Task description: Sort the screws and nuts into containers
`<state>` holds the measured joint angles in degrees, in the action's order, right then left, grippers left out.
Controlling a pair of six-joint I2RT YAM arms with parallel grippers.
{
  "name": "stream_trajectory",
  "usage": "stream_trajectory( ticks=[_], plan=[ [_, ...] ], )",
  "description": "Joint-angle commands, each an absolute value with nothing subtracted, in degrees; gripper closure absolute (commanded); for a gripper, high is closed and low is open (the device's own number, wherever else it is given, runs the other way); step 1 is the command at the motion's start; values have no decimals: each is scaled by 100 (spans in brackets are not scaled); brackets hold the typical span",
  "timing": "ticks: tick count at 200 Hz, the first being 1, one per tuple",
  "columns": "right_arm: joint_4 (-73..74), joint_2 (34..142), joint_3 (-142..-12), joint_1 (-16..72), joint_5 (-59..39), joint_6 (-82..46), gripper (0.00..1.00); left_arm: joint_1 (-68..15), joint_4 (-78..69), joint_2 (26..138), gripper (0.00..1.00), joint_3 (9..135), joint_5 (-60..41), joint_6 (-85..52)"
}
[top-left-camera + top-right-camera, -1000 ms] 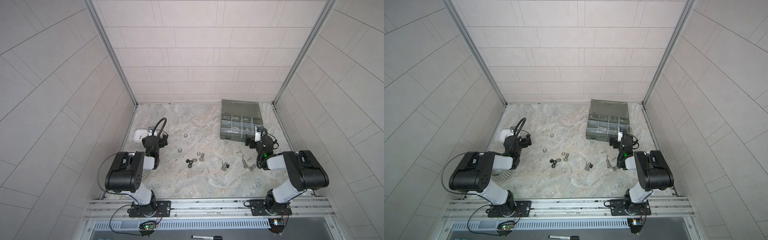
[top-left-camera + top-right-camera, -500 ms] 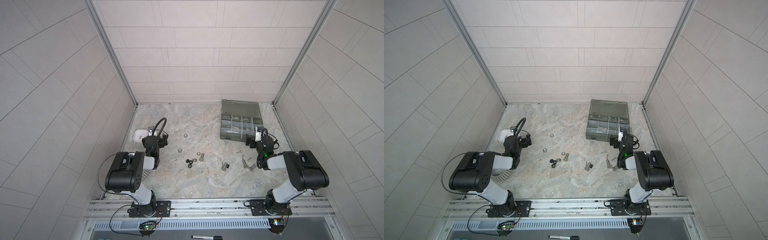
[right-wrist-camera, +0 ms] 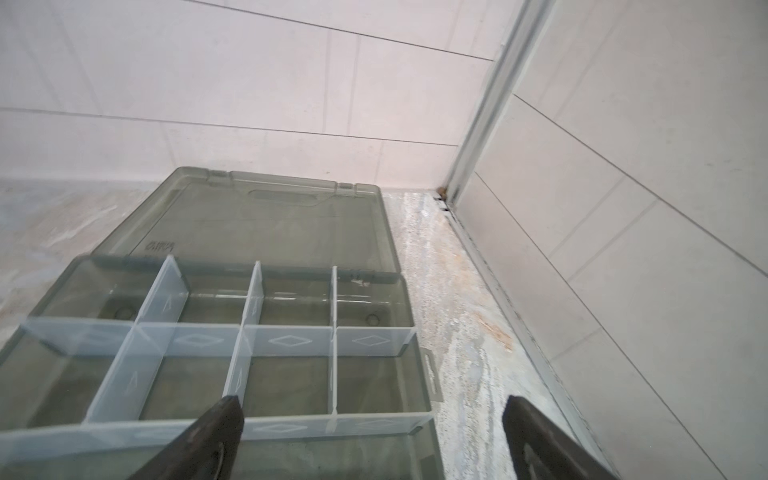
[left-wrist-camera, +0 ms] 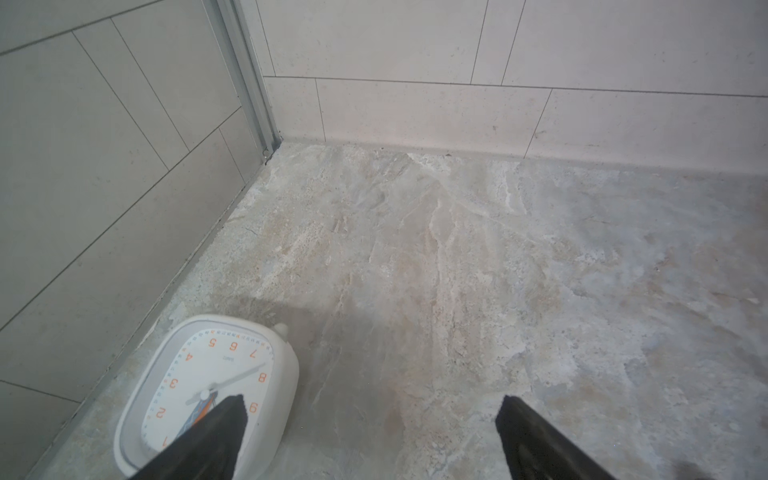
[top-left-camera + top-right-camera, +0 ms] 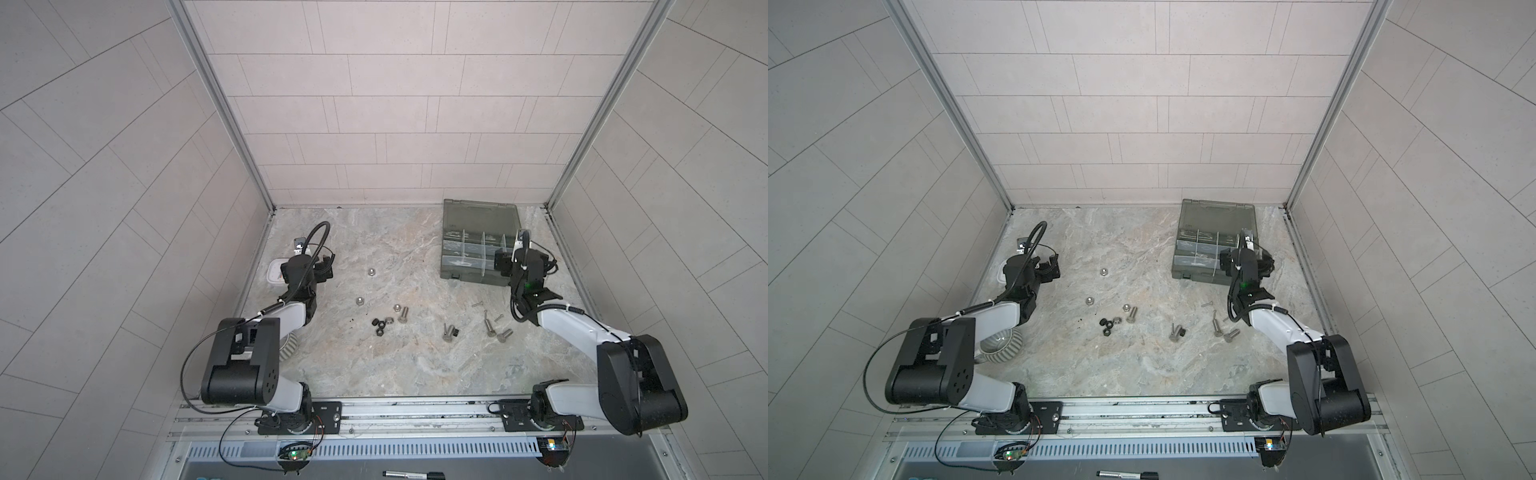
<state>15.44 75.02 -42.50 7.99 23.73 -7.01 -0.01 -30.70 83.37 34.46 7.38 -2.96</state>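
Silver hex-head screws (image 5: 489, 326) and black nuts (image 5: 379, 331) lie loose on the marbled tabletop (image 5: 374, 365), nearest the arm bases. Farther out, the left gripper (image 4: 372, 405) hangs wide and empty by a white clock (image 4: 208, 374). The right gripper (image 3: 374, 405) is equally wide and empty at the organizer case's (image 3: 270, 224) edge. Its compartments (image 3: 286, 374) look empty. The right arm is probably best placed to begin, straddling the nearest screw's shank mid-length.

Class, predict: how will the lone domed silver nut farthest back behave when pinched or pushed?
Shiny metal domed nut: probably slippery, rigid. Rounded cap: a pinch may slip off. Apparently dome-up on its flat base, so likely slides, not rolls.
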Motion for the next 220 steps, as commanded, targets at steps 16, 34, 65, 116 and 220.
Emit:
stream_trajectory(
  ticks=[16,34,65,116,220],
  plan=[
    [-1789,7704,-6074,1211,3300,-1691,1,-25,-910,8059,0,4770,218,-448],
    [-2982,7830,-6688,1196,3099,-2615,1,-161,69,8094,0,5549,-332,-661],
    [-3388,7684,-6551,683,969,-2865,2,-831,1422,8245,0,6642,-701,-805],
    [-3780,7532,-6538,711,519,-2851,3,-2428,2349,9284,0,8123,-879,-1283],
    [-4695,6391,-6366,751,563,-3030,1,-3594,3287,12297,0,10925,-953,-1485]
  ],
)
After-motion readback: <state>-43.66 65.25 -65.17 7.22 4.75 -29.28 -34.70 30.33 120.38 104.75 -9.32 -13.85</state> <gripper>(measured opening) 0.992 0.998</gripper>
